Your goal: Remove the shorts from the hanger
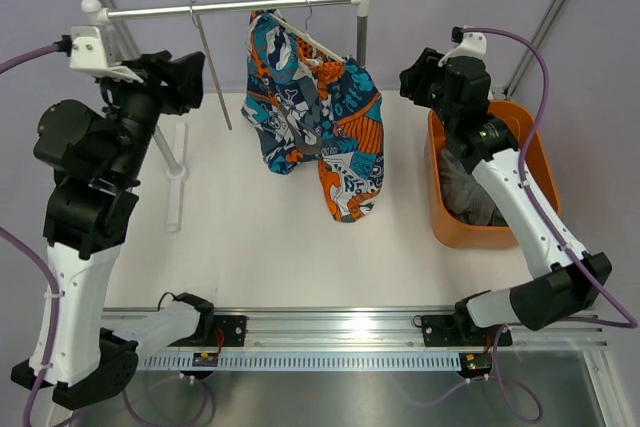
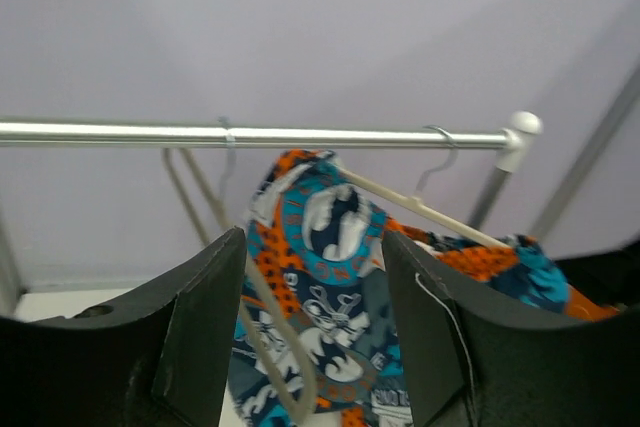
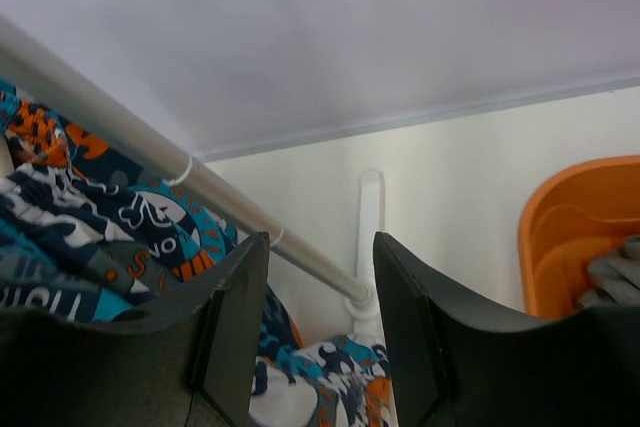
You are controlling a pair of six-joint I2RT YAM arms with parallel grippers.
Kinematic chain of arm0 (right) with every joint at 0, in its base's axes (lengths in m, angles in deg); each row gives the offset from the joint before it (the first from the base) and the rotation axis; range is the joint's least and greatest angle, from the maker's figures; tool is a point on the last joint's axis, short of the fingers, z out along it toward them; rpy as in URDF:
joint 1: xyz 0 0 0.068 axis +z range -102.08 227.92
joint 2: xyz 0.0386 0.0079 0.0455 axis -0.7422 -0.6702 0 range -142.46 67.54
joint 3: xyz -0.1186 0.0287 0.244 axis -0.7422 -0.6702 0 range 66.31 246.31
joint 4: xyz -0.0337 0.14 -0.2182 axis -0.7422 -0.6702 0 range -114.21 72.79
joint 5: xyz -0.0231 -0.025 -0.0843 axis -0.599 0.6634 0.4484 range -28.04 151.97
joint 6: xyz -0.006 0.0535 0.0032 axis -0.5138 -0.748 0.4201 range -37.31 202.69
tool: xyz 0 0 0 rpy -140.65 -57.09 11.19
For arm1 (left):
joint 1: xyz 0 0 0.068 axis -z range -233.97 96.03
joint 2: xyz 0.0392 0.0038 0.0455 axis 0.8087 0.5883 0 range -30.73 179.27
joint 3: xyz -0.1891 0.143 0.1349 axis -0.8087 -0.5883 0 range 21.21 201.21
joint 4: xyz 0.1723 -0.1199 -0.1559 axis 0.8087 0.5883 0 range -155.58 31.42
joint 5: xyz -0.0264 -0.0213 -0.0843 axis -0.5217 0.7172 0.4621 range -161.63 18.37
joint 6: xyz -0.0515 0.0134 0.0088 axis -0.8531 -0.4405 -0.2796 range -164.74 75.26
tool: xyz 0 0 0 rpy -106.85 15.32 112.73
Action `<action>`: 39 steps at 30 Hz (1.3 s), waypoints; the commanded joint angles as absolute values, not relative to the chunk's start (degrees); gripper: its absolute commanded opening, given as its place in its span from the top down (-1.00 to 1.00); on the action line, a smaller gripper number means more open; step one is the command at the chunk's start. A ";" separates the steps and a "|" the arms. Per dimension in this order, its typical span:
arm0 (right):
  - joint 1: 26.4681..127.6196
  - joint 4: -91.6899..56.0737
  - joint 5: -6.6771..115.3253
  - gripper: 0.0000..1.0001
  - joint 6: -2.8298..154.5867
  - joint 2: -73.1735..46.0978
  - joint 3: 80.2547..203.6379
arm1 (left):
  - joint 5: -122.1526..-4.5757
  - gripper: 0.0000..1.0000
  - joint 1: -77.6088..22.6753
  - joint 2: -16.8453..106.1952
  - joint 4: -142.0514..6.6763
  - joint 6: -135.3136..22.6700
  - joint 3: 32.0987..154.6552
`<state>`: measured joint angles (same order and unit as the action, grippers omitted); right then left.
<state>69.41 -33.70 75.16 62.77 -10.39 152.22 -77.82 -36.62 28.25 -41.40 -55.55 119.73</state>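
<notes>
The shorts (image 1: 315, 112), printed in teal, orange, white and black, hang draped over the cream-white hanger (image 1: 312, 39), whose wire hook sits on the metal rail (image 1: 230, 9). They also show in the left wrist view (image 2: 330, 277) with the hanger (image 2: 430, 212), and in the right wrist view (image 3: 90, 217). My left gripper (image 1: 192, 79) is open and empty, raised left of the shorts and apart from them. My right gripper (image 1: 412, 77) is open and empty, raised right of the shorts near the rail's right post.
An orange bin (image 1: 448, 217) holding grey cloth stands at the right. A second empty hanger (image 1: 212, 67) hangs on the rail left of the shorts. The rack's white feet (image 1: 176, 182) rest on the table.
</notes>
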 commanded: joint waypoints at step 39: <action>84.39 -20.11 63.99 -0.10 54.57 -15.25 147.79 | -101.60 -0.53 -15.29 71.92 -34.29 -53.62 153.39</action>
